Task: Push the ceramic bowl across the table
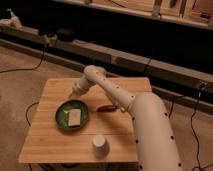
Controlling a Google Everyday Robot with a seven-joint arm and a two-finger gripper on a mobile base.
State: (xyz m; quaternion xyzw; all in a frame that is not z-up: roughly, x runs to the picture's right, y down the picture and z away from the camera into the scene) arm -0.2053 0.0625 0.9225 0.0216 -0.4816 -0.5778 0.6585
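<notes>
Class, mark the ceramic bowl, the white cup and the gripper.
ceramic bowl (63,114), camera view, green inner left side.
white cup (99,143), camera view, top rim.
gripper (75,95), camera view, tip just behind the bowl.

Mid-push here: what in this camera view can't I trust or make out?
- Gripper: too small and blurred to see whether it touches the ceramic bowl; it sits just behind the bowl's far rim.
- Pale piece in the bowl: too blurred to identify.
- Reddish object beside the arm: too small to name.
- Table: right side hidden by the arm.
</notes>
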